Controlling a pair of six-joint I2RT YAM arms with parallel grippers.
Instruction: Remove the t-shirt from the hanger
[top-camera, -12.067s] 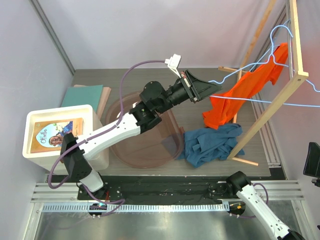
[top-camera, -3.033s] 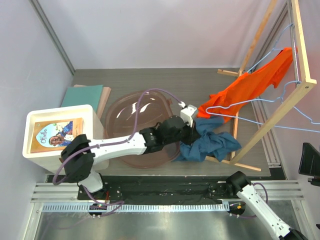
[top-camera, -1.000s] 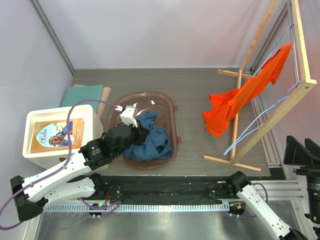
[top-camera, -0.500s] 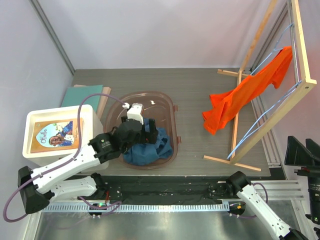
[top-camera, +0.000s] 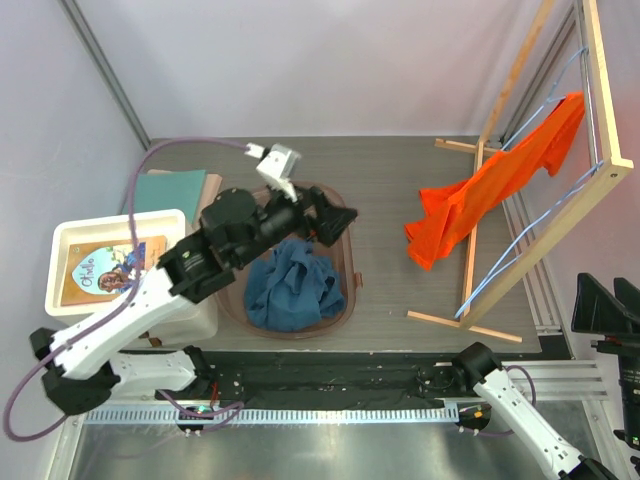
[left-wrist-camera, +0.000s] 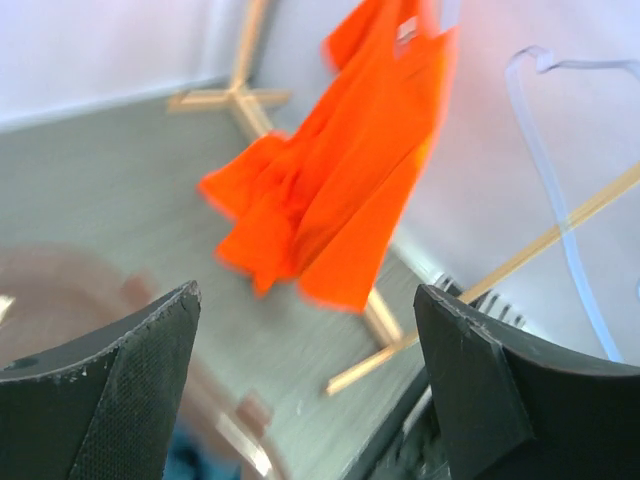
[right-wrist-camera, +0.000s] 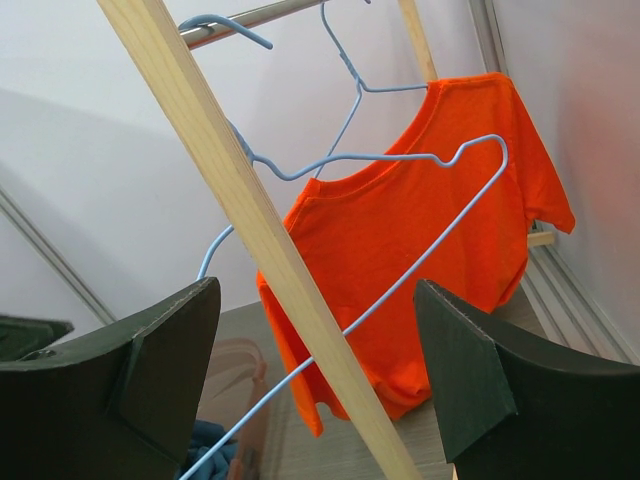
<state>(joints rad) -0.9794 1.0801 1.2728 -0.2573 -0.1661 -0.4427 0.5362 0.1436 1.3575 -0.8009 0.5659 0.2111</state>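
An orange t-shirt (top-camera: 480, 190) hangs on a blue wire hanger (right-wrist-camera: 352, 68) from the wooden rack (top-camera: 590, 80) at the right. It also shows as the orange t-shirt (left-wrist-camera: 340, 190) in the left wrist view and the orange t-shirt (right-wrist-camera: 420, 230) in the right wrist view. My left gripper (top-camera: 338, 222) hovers open and empty over the far right rim of the brown basin (top-camera: 345, 300), facing the shirt from a distance. Left gripper (left-wrist-camera: 308, 300) holds nothing. My right gripper (top-camera: 605, 300) sits at the right edge, open. Right gripper (right-wrist-camera: 318, 290) looks up at the rack, apart from the shirt.
A blue t-shirt (top-camera: 293, 290) lies crumpled in the basin. An empty blue hanger (right-wrist-camera: 380, 157) hangs in front of the orange shirt. A white box (top-camera: 110, 265) holding a book stands at the left, with a teal book (top-camera: 170, 190) behind it.
My left gripper opened and let the blue t-shirt drop into the basin. It then rose and swung toward the far right. The right arm stayed still.
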